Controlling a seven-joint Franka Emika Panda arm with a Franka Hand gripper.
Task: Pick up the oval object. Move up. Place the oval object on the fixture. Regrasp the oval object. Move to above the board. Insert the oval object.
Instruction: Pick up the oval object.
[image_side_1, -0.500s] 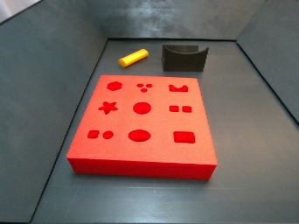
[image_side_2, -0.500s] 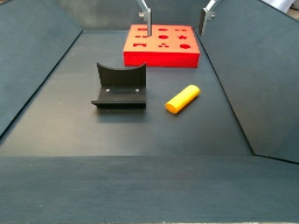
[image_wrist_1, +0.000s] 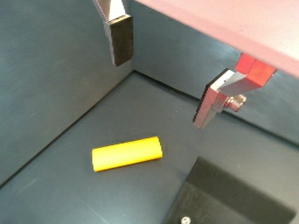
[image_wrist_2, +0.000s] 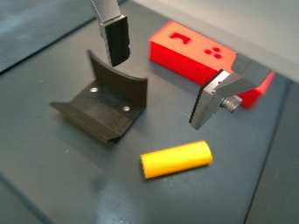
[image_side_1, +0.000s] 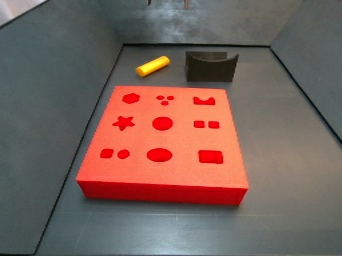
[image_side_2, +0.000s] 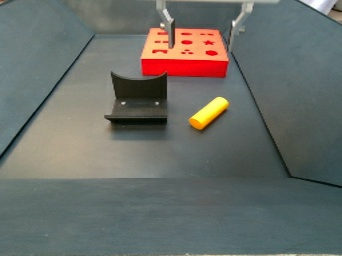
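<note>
One large flat bright red rectangular board (image_side_1: 163, 148) with shaped cut-outs lies on the dark floor. One small dark grey fixture (image_side_2: 136, 99) with a curved notch in its top stands just beyond the board's far end in a side view, apart from it. One smooth yellow-orange oval object (image_side_2: 207, 112) lies flat on the floor beside the fixture, touching neither it nor the board. The gripper (image_wrist_2: 163, 74) hangs above the floor near the fixture, its two silver fingers (image_wrist_2: 115, 40) spread wide, holding and touching nothing.
</note>
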